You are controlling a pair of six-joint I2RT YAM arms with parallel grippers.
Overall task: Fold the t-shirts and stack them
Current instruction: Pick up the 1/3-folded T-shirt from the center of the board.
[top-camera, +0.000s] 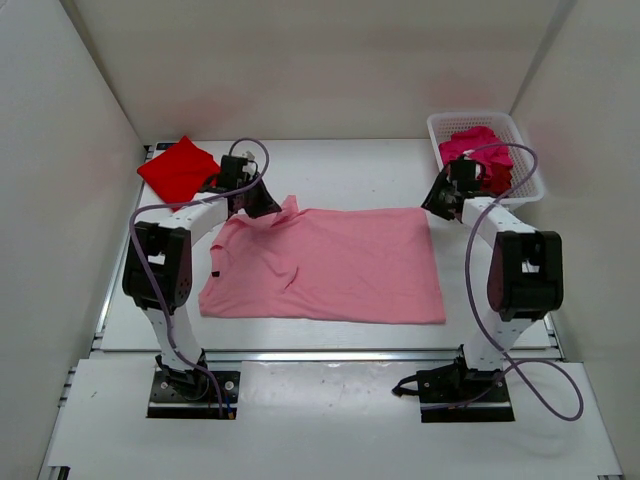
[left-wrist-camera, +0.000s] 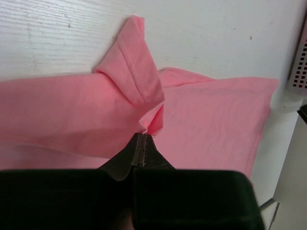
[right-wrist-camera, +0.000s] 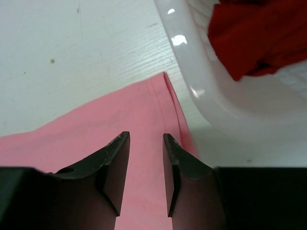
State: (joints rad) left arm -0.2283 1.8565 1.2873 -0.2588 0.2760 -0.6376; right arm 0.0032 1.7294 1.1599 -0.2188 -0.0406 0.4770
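Observation:
A light pink t-shirt [top-camera: 330, 265] lies spread across the middle of the table. My left gripper [top-camera: 262, 205] is at its far left corner, shut on a pinched fold of the pink cloth [left-wrist-camera: 152, 123] beside a turned-up sleeve [left-wrist-camera: 136, 67]. Over the shirt's far right corner [right-wrist-camera: 144, 105] my right gripper [right-wrist-camera: 145, 139] stands open, nothing between its fingers, the cloth lying flat below. A bright red t-shirt [top-camera: 178, 170] lies folded at the back left. A magenta t-shirt [top-camera: 470, 143] and a dark red one [right-wrist-camera: 259, 33] sit bunched in the basket.
The white lattice basket [top-camera: 480, 117] stands at the back right, its rim [right-wrist-camera: 201, 81] close to the right gripper and to the pink shirt's corner. White walls close in the table on three sides. Both arm bases sit at the near edge.

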